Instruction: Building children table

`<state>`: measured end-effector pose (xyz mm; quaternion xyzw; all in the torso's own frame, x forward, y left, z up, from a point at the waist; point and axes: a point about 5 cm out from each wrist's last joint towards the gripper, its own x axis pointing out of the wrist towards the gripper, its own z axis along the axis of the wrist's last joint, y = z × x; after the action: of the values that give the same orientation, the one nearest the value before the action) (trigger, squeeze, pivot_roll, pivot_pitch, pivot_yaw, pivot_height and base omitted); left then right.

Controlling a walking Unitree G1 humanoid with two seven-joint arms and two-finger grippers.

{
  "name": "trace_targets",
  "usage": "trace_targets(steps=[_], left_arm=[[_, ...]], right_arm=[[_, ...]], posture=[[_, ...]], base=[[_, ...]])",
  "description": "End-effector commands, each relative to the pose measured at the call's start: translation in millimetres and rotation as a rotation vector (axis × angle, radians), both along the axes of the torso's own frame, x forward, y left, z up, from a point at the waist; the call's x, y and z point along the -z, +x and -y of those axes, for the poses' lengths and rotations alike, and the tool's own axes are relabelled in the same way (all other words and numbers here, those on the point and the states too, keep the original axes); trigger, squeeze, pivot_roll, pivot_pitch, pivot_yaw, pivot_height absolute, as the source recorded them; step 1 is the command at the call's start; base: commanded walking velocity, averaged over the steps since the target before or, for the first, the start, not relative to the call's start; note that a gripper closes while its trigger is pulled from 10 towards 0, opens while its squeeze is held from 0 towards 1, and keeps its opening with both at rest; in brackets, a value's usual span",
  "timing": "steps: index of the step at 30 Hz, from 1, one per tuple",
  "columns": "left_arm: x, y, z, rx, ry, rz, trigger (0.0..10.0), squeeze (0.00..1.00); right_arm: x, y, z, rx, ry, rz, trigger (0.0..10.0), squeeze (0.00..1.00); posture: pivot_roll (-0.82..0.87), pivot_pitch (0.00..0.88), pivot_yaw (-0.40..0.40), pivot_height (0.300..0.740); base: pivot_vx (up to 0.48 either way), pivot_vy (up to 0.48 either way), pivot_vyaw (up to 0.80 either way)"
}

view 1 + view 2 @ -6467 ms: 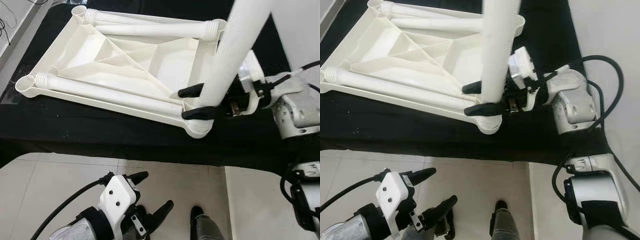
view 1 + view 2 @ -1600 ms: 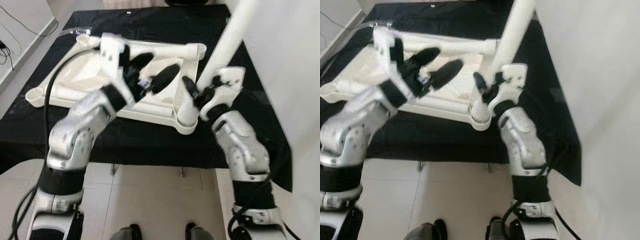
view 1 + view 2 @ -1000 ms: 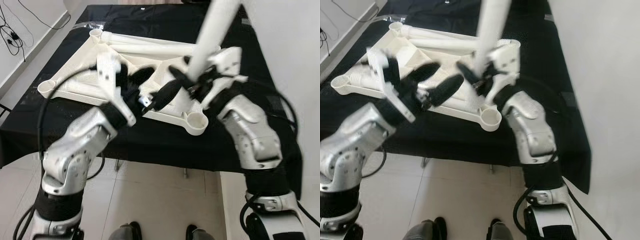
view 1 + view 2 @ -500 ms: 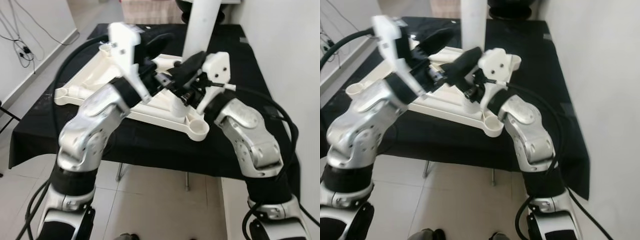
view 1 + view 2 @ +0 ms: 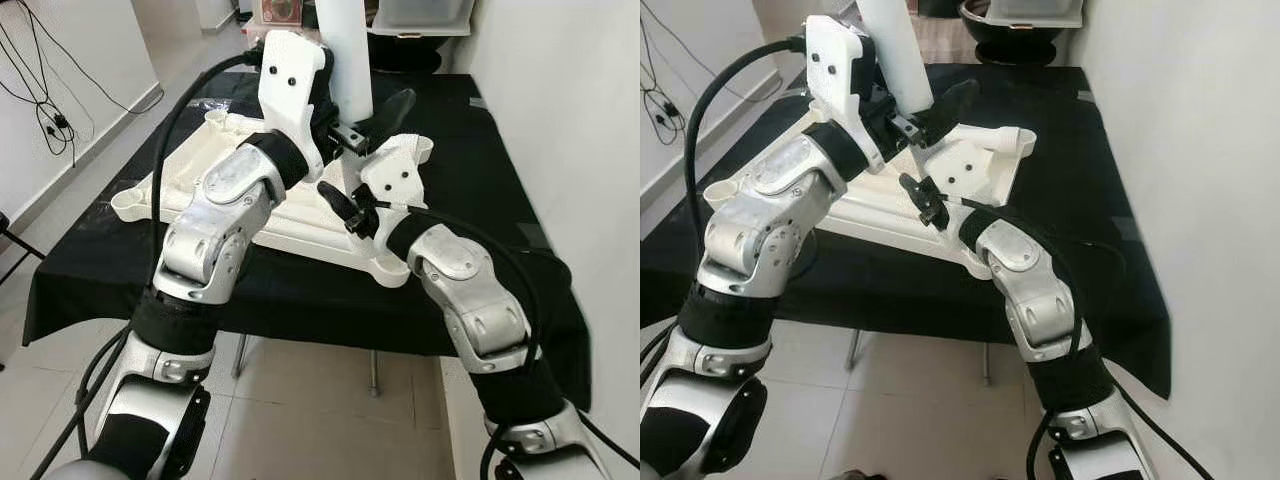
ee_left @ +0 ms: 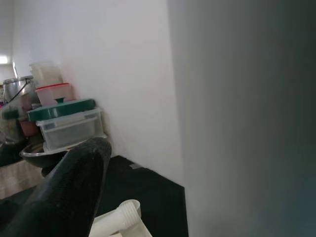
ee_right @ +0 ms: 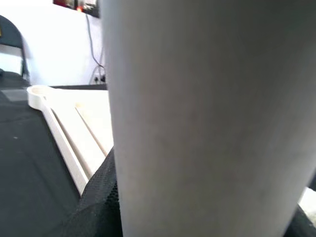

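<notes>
Both grippers on the white table leg (image 5: 347, 60), which stands upright, a bit tilted, above the near right part of the upturned white tabletop (image 5: 228, 170).

Left eye view: my left gripper (image 5: 352, 112) is up high, fingers clamped on the leg from the left, one black fingertip (image 5: 392, 104) sticking out past it to the right. My right gripper (image 5: 345, 205) sits lower on the leg; leg's bottom end hidden behind that wrist, so I can't tell whether the fingers are pressing on it or just around it. Tabletop lies underside up on a black cloth (image 5: 480, 150) over a table, with an empty corner socket (image 5: 393, 273) at the near right, just left of my right arm.

Right eye view: same layout. Two more white legs (image 5: 995, 133) lie loose across the far side of the tabletop. White wall (image 5: 1200, 150) to the right.

Left wrist view: leg is very close, one black finger (image 6: 64, 192) beside it. Stacked plastic containers (image 6: 64, 123) against the wall beyond the cloth.

Right wrist view: leg right up against the lens, black finger (image 7: 98, 207) at its side, tabletop rim (image 7: 54, 123) beyond.
</notes>
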<state>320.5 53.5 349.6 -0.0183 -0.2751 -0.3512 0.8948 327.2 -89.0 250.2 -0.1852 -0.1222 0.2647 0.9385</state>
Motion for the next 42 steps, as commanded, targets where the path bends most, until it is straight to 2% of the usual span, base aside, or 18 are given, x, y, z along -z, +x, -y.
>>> trace_targets(steps=[1,16,22,23,27,31,32,33,34,35,36,40,42], left_arm=[[-21,-7.1,1.3,-0.004,-0.077,0.082,0.0,0.00],[-21,-8.5,1.2,0.057,-0.130,0.090,0.0,0.00],[-25,-12.9,0.2,0.165,-0.135,0.077,0.0,0.00],[-24,-15.7,1.5,0.228,-0.123,0.068,0.0,0.00],[-20,-23.5,5.7,0.387,-0.053,0.047,0.0,0.00],[-18,-29.3,6.7,0.462,-0.018,0.041,0.0,0.00],[-16,-33.6,8.4,0.516,0.003,0.032,0.0,0.00],[-15,-37.8,10.7,0.559,0.024,0.032,0.0,0.00],[-15,-40.5,12.2,0.586,0.038,0.033,0.0,0.00],[-16,-45.2,18.3,0.635,0.054,0.029,0.0,0.00],[-21,-51.3,31.8,0.710,0.067,0.012,0.0,0.00],[-24,-54.4,41.5,0.754,0.071,-0.006,0.0,0.00],[-30,-57.8,55.4,0.805,0.061,-0.018,0.0,0.00]], right_arm=[[20,-8.2,-28.6,-0.104,-0.089,-0.045,10.0,0.00],[14,-0.5,-22.6,-0.075,-0.035,-0.056,10.0,0.00],[3,6.9,-12.4,-0.102,0.036,-0.091,10.0,0.00],[0,6.8,-10.9,-0.169,0.056,-0.117,10.0,1.00],[-7,4.9,-7.4,-0.301,0.032,-0.121,10.0,1.00],[-9,7.3,-4.1,-0.325,0.014,-0.126,10.0,1.00],[-10,8.4,-3.3,-0.351,0.003,-0.137,10.0,1.00],[-11,8.9,-3.4,-0.387,-0.007,-0.151,10.0,0.36],[-11,9.2,-3.5,-0.411,-0.012,-0.161,10.0,0.36],[-12,9.2,-5.3,-0.452,-0.008,-0.182,10.0,0.00],[-13,10.0,-8.5,-0.491,-0.003,-0.200,10.0,0.00],[-15,11.0,-10.0,-0.502,-0.005,-0.202,10.0,0.00],[-17,13.6,-12.7,-0.515,0.006,-0.206,10.0,0.00]], posture=[[-0.01,0.063,0.020,0.740],[-0.01,0.063,0.015,0.740],[-0.01,0.062,0.012,0.740],[-0.01,0.061,0.008,0.740],[-0.01,0.059,0.006,0.740],[-0.01,0.057,0.006,0.740],[-0.01,0.056,0.005,0.740],[-0.01,0.056,0.005,0.740],[-0.01,0.056,0.005,0.740],[-0.02,0.053,0.006,0.740],[-0.02,0.051,0.005,0.740],[-0.02,0.051,0.005,0.740],[-0.02,0.047,0.005,0.740]], base=[[0.000,0.000,0.00],[0.000,0.000,0.00],[0.000,0.000,0.00],[0.000,0.000,0.00],[0.000,0.000,0.00],[0.000,0.000,0.00],[0.000,0.000,0.00],[0.000,0.000,0.00],[0.000,0.000,0.00],[0.000,0.000,0.00],[0.000,0.000,0.00],[0.000,0.000,0.00],[0.000,0.000,0.00]])
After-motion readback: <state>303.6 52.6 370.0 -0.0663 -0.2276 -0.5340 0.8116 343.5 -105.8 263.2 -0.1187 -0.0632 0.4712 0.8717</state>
